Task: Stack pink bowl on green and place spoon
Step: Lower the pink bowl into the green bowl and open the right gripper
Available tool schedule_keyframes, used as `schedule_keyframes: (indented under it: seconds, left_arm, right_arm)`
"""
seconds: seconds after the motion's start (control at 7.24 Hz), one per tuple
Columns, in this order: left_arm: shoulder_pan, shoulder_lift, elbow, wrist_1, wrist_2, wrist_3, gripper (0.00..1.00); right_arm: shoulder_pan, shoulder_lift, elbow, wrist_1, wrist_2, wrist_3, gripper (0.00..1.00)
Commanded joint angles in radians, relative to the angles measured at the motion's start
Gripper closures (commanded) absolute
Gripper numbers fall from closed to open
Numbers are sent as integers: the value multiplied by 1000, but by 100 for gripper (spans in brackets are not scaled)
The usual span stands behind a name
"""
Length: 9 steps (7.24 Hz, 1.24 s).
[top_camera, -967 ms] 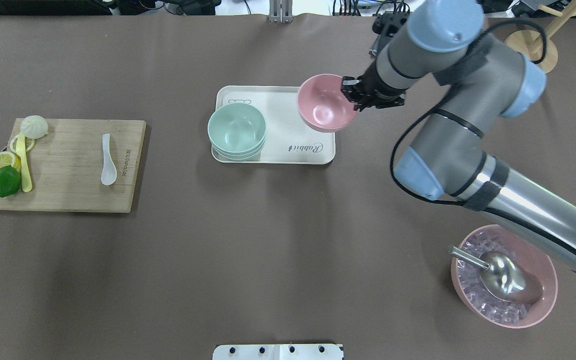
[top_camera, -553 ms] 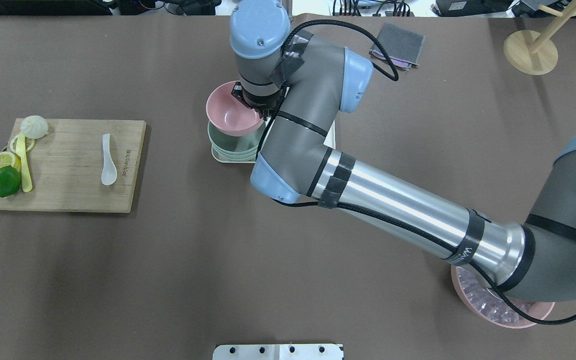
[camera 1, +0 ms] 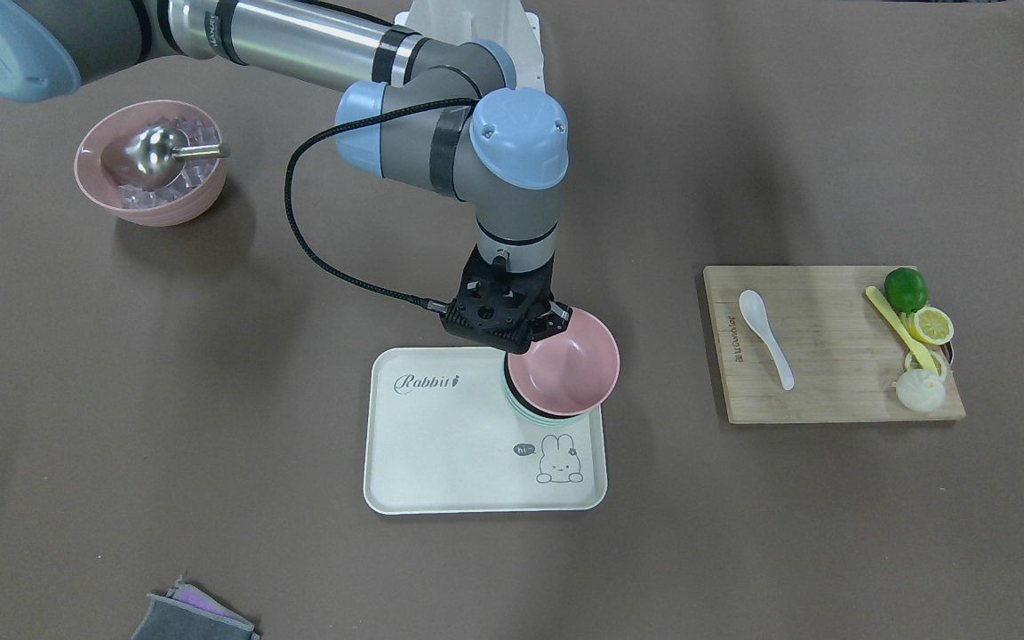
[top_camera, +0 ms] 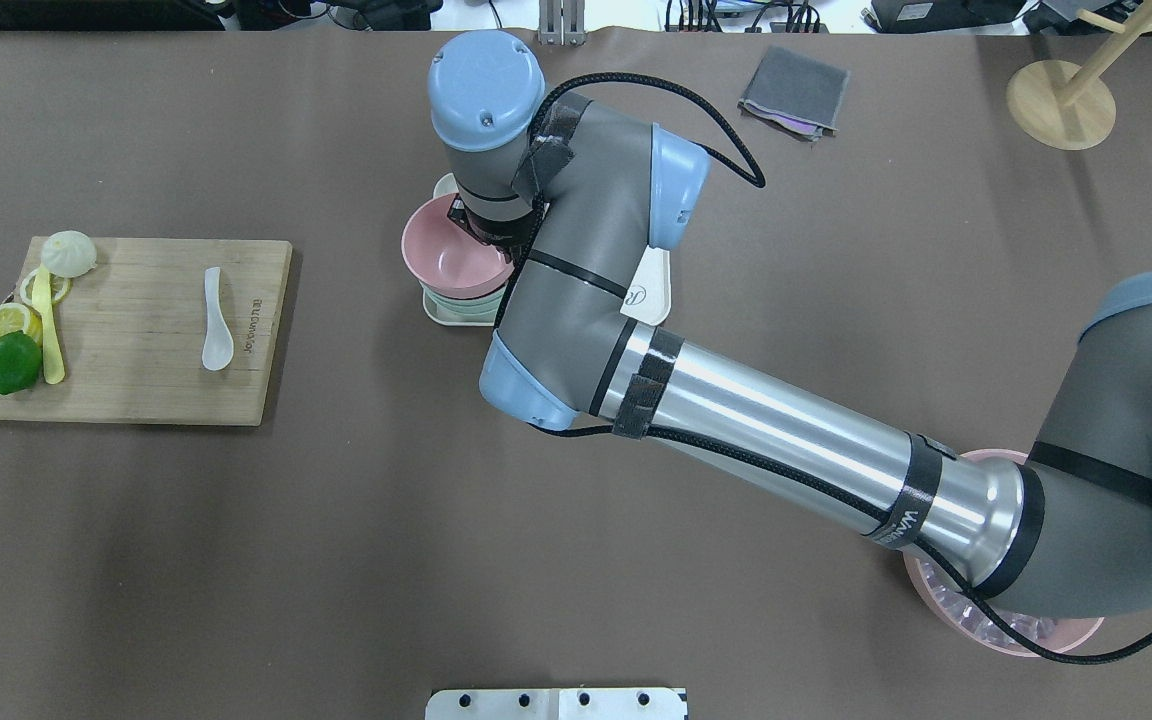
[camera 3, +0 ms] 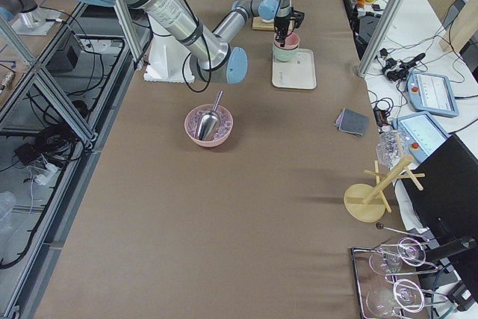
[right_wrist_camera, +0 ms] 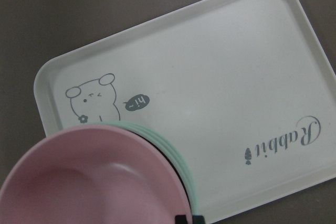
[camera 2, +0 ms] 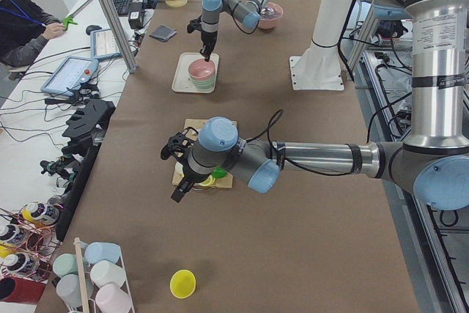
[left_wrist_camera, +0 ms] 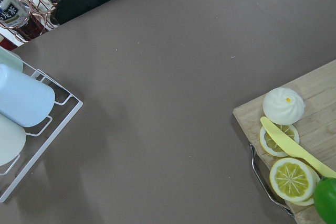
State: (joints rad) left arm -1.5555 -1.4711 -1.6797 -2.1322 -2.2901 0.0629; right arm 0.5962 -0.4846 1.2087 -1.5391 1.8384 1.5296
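My right gripper is shut on the right rim of the pink bowl. The bowl sits tilted in or just above the stacked green bowls on the white rabbit tray; I cannot tell whether they touch. A white spoon lies on the wooden cutting board at the left. My left gripper shows only in the exterior left view, hovering by the board's end. I cannot tell if it is open or shut.
A lime, lemon slices, a bun and a yellow knife lie on the board. A pink bowl of ice with a metal scoop stands at the right front. A grey cloth and wooden stand are at the back.
My right arm has carried the pink bowl left from the tray's right side to over the green bowls, then a little further left and down.
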Motion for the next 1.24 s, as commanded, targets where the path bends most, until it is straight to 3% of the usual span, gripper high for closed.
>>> schedule_keyframes:
  seconds: [0.0,1.11]
  left_arm:
    - [0,0,2,0,0,0,2]
    - [0,0,2,2,0,0,2]
  right_arm:
    - [-6,-12,0,2,-1,-5,100]
    - [-4,-14,3,4,-62,-11,100]
